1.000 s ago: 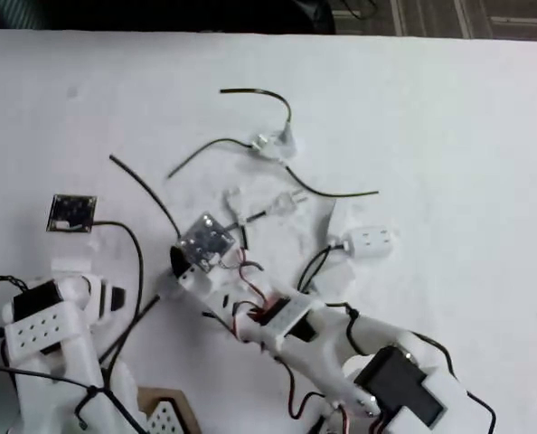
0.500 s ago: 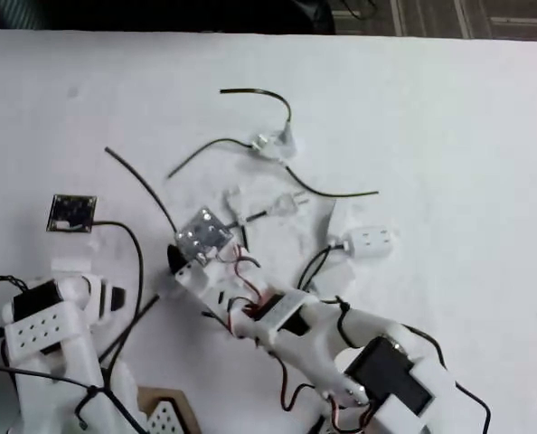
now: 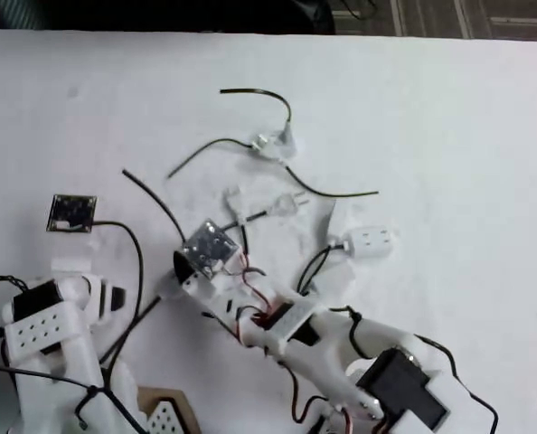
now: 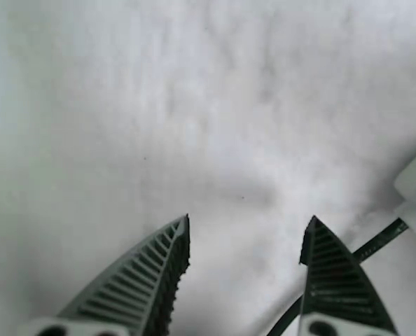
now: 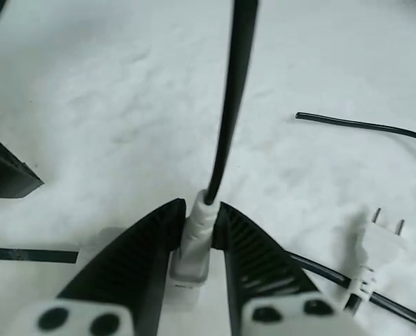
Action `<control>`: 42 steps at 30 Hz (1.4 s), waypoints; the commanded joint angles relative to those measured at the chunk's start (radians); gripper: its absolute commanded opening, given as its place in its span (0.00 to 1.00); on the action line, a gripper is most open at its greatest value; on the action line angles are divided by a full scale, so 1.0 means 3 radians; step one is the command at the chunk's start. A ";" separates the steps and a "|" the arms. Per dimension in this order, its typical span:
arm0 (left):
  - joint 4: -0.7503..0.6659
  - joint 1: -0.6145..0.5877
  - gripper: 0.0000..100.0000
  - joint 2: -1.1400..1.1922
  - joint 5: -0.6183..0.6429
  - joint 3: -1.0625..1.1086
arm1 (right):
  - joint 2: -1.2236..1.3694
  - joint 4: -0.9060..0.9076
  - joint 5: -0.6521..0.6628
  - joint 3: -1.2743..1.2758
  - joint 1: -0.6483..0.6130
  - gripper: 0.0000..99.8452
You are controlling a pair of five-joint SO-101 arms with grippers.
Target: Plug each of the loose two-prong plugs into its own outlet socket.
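White table (image 3: 485,136), bare and slightly wrinkled, carries everything here. At the near left sits your left arm, and at its far end is its own wrist camera, a small dark circuit board (image 3: 70,213) with a black lead curling back toward the arm. In its wrist view your left gripper (image 4: 248,222) hangs over bare table with its ribbed fingers spread wide and nothing between them. A dark cord (image 4: 376,241) runs just beside one fingertip, joined to a white piece at the frame edge that is cut off too far to identify.

Toward the centre, your right arm reaches in from the near right. Your right gripper (image 5: 201,210) is clamped tight on the held plug (image 5: 192,248), a white body pinched between both fingers. The held plug's black cord (image 5: 229,105) rises straight out of the fingers and trails off to the far left across the table.

Right of that and a little farther away lies a loose two-prong plug (image 3: 291,203) on its own thin cord. Beyond it, a far plug (image 3: 273,143) lies among looping black cords. One outlet socket, a white block, is right at the held plug, under your right gripper's fingers; another rests right of centre, well apart from the held plug. The loose two-prong plug, its cord and the right arm's own red wiring lie between them.
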 commanded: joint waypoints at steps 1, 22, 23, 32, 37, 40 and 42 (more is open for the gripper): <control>-0.0046 -0.0023 0.26 -0.0059 0.0041 -0.0077 | -0.0115 0.0315 0.0036 0.0010 0.0018 0.02; -0.0041 -0.0023 0.26 -0.0059 0.0041 -0.0077 | -0.0386 0.2350 0.0020 -0.0604 0.0028 0.02; -0.0041 -0.0023 0.26 -0.0059 0.0041 -0.0077 | -0.0407 0.2447 0.0020 -0.0629 0.0033 0.02; -0.0046 -0.0023 0.26 -0.0059 0.0041 -0.0077 | -0.0407 0.2810 0.0015 -0.0772 0.0038 0.02; -0.0046 -0.0023 0.26 -0.0059 0.0036 -0.0077 | -0.0412 0.2943 0.0026 -0.0772 0.0038 0.02; -0.0046 -0.0023 0.26 -0.0059 0.0031 -0.0077 | -0.0412 0.3005 0.0031 -0.0777 0.0038 0.02; -0.0046 -0.0023 0.26 -0.0059 0.0031 -0.0077 | -0.0412 0.3046 0.0031 -0.0777 0.0038 0.02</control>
